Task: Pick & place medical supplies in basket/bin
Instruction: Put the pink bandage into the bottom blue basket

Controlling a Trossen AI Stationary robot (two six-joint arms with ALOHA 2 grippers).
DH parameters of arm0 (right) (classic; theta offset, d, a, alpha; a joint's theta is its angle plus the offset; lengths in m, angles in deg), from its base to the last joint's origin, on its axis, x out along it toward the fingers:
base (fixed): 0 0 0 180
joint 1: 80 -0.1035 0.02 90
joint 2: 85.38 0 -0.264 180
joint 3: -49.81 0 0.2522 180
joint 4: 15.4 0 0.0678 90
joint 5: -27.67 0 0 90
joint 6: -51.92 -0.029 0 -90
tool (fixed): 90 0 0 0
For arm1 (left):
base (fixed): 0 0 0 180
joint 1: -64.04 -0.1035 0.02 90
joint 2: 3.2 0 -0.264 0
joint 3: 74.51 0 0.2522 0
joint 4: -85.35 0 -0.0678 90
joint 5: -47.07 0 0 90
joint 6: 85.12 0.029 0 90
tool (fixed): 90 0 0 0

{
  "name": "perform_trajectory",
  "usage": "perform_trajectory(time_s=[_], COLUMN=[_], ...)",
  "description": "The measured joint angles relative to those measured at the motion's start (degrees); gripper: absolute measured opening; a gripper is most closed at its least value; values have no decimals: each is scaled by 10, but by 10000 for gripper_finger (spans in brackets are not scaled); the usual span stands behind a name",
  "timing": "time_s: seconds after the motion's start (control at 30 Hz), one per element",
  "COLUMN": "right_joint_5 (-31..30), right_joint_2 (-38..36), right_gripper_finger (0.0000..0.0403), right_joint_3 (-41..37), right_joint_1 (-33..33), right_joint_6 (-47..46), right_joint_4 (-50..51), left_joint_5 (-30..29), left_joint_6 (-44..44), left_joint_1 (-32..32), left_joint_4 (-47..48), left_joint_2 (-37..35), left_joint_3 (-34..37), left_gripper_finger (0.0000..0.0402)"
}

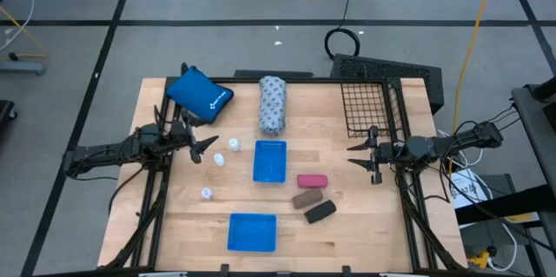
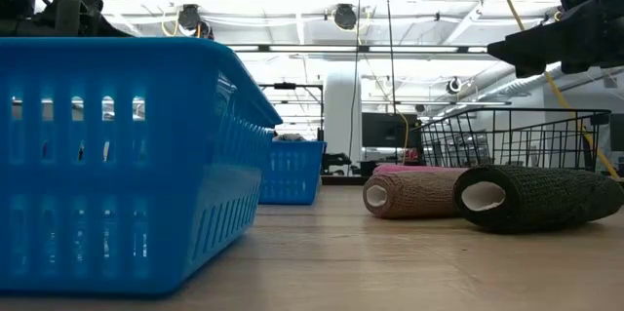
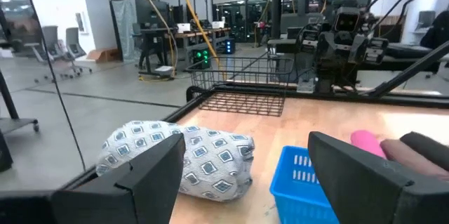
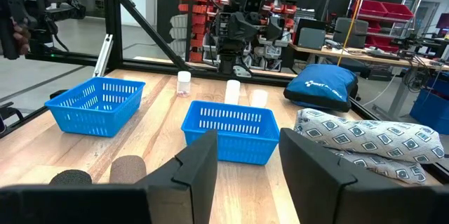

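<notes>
1. Nothing is sitting inside the black wire basket (image 1: 372, 103) yet, so the job looks like it is only starting.
2. The fat white roll (image 1: 273, 104) with grey dots is lying near the basket, on the side toward the left arm.
3. The pink block (image 1: 312, 181), the brown block (image 1: 307, 198) and the black block (image 1: 320, 212) are lying together, well away from the basket, toward the front of the table.
4. Three tiny white bottles (image 1: 234, 144) are standing even farther from the basket than the roll is, over by the left arm.
5. The left gripper (image 1: 208, 148) is hanging far from the basket, close to the bottles. Its fingers are spread wide and are holding nothing.
6. The right gripper (image 1: 356, 155) is waiting just beside the basket. It is only partly open, and empty.
7. All seven things are waiting to go in.
</notes>
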Motion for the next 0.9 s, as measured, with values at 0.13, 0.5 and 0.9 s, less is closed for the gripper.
perform_trajectory(time_s=[0.13, 0.5, 0.9], right_joint_5=[0, 1, 27], right_joint_2=[0, 7, 299], right_gripper_finger=[144, 144, 227], right_joint_3=[0, 0, 23], right_joint_1=[0, 0, -27], right_joint_6=[-13, -187, -208], right_joint_4=[-11, -182, -333], left_joint_5=[0, 0, -1], left_joint_6=[-14, -76, -94], left_joint_1=[0, 0, 0], left_joint_4=[0, 0, 0], left_joint_2=[0, 0, 0], left_joint_3=[0, 0, 0], left_gripper_finger=[306, 306, 306])
